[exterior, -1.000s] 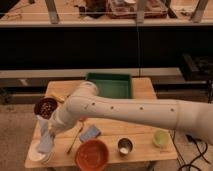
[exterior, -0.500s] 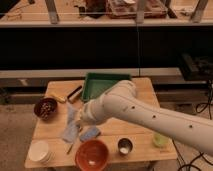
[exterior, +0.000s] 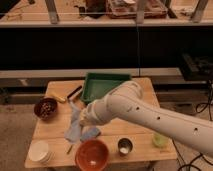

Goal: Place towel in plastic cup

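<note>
A pale blue towel point(exterior: 74, 126) hangs crumpled from my gripper point(exterior: 83, 117) above the left middle of the wooden table point(exterior: 55, 131). The gripper is shut on the towel's upper end, and the fingers are mostly hidden behind my white arm. The plastic cup point(exterior: 160, 139), pale green, stands near the table's right front edge, partly behind the arm and well to the right of the gripper.
A green tray point(exterior: 106, 84) sits at the back. A brown bowl of nuts point(exterior: 45, 108) is at the left, white plates point(exterior: 39, 151) at front left, an orange bowl point(exterior: 92, 154) and a metal cup point(exterior: 125, 146) at front. A blue object point(exterior: 92, 133) lies just right of the towel.
My arm has swung from the table's left front toward the middle, carrying the hanging towel to the right and slightly up.
</note>
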Tool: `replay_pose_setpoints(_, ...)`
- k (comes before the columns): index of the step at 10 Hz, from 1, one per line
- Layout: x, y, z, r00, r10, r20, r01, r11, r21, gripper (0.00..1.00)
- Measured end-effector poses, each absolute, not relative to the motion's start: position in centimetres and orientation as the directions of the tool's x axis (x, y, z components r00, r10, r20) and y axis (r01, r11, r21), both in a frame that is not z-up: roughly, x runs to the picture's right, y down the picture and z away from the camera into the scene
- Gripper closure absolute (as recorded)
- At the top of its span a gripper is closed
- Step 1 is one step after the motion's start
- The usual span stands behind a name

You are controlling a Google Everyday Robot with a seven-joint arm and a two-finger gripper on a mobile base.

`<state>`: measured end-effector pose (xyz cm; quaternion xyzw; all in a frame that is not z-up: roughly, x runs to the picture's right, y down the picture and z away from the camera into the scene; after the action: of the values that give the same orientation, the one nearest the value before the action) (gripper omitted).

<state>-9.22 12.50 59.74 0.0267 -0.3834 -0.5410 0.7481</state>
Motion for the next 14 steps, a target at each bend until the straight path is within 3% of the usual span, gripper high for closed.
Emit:
replay_pose_setpoints(3,-7.6,12.3,61.9,0.178,-0.797,0.577,0.808,0.454,0.377,0.8)
replay_pose_setpoints(8,4.2,12.3,68.0,0.395,-0.694,0.602,0.806,0.577,0.136,0.8)
replay_pose_setpoints(14,5.9,12.4,68.7,0.427,-0.675,0.602,0.797,0.596,0.102,0.8)
